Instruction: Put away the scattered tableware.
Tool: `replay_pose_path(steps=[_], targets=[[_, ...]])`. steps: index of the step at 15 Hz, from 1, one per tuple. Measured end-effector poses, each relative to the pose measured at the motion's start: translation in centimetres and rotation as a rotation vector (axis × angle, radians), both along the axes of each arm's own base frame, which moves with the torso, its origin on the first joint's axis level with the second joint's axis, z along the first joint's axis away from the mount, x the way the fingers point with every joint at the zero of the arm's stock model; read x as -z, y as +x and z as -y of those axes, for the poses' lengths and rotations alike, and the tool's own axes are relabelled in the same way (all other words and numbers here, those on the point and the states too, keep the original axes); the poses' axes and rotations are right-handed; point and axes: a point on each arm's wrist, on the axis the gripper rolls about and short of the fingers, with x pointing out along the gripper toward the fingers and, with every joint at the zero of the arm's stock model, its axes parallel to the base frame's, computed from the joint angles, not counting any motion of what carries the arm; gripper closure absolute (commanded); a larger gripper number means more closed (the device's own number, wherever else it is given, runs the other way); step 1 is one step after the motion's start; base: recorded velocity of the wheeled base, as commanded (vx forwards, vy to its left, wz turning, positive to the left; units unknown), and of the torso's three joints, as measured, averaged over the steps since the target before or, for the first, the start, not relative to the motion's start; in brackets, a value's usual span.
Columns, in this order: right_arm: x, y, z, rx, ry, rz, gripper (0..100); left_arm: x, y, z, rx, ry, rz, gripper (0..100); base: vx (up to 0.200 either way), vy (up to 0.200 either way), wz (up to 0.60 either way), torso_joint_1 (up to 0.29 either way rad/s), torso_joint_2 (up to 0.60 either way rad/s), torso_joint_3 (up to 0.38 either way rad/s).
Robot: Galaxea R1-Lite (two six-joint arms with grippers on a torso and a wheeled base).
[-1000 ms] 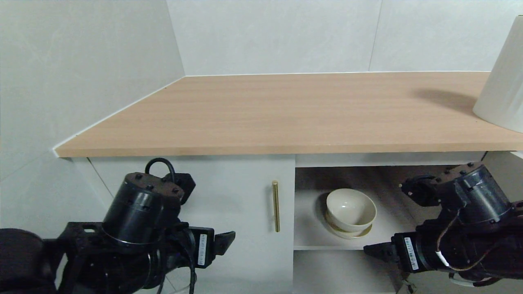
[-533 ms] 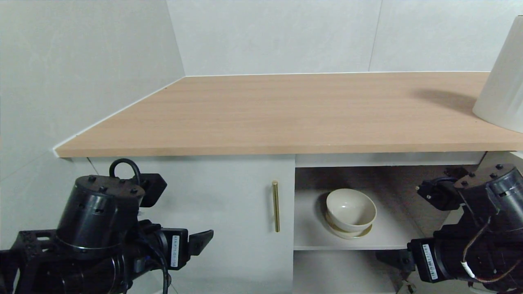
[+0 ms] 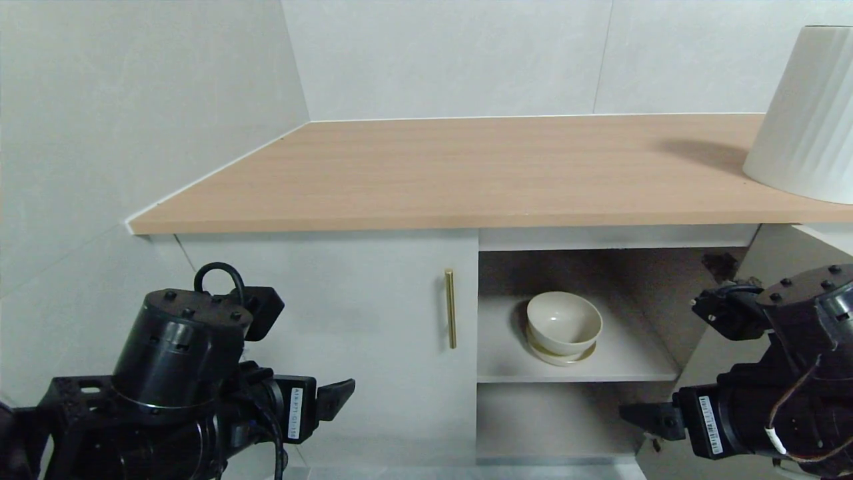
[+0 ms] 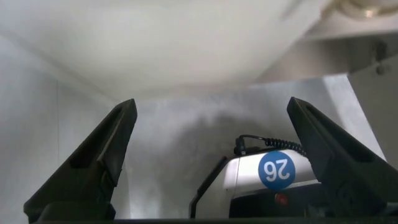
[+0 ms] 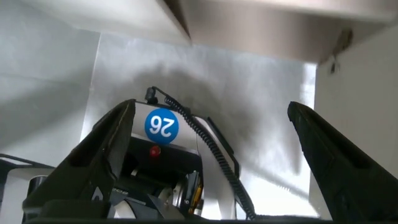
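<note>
Camera shifted; cream bowl [image 3: 564,323] rests on saucer [image 3: 558,356].

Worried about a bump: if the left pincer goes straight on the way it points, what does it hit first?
Probably nothing soon: the left pincer points slantwise down toward the floor in front of the cabinet; depth is unclear.

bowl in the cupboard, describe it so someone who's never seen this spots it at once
Under the wooden countertop, right of the closed door with the brass handle, the cabinet is open. On its upper shelf sits the cream bowl, deep and round, resting on a flatter plate.
</note>
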Motion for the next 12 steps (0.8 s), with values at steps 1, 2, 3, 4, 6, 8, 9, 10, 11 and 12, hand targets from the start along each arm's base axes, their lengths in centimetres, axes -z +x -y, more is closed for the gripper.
replay_pose_path(steps=[1,2,3,4,6,8,9,10,11,12], targets=[[-0.02,-0.02,0.01,0.000,0.001,0.001,0,0.02,0.01,0.00,0.000,0.000,-0.001,0,-0.200,0.000,0.00,-0.007,0.00,0.002],[0.00,-0.03,0.02,0.000,0.000,0.001,0,0.04,0.00,0.01,0.001,0.001,-0.002,0,-0.200,0.000,0.00,0.002,0.00,-0.002],[-0.01,-0.04,0.03,0.000,0.000,0.001,0,0.05,0.00,0.03,0.003,0.001,-0.003,0,-0.200,0.000,0.00,0.007,0.00,0.002],[-0.02,-0.05,0.04,0.000,0.001,0.002,0,0.10,0.02,0.06,0.003,0.003,-0.004,0,-0.200,0.000,0.00,-0.002,0.00,-0.007],[-0.01,-0.05,0.04,0.000,0.001,0.002,0,0.28,0.00,0.10,0.006,0.008,-0.011,0,-0.200,0.000,0.00,0.005,0.00,0.002],[0.06,-0.05,0.04,0.001,-0.002,-0.001,0,0.41,0.01,0.18,0.009,0.011,-0.016,0,-0.200,0.000,0.00,0.000,0.01,0.002],[0.09,-0.06,0.05,0.001,-0.003,-0.002,0,0.45,0.03,0.21,0.009,0.011,-0.017,0,-0.200,0.000,0.00,-0.002,0.00,-0.002],[0.09,-0.06,0.05,0.001,-0.003,-0.002,0,0.51,0.06,0.23,0.008,0.013,-0.019,0,-0.200,0.000,0.00,-0.002,0.00,0.002],[0.09,-0.06,0.05,0.001,-0.003,-0.002,0,0.57,0.09,0.26,0.008,0.015,-0.021,0,-0.200,0.000,0.00,0.002,0.01,0.002],[0.10,-0.05,0.04,0.001,-0.003,-0.002,0,0.61,0.11,0.28,0.008,0.016,-0.023,0,-0.200,0.000,0.00,0.002,0.01,0.002]])
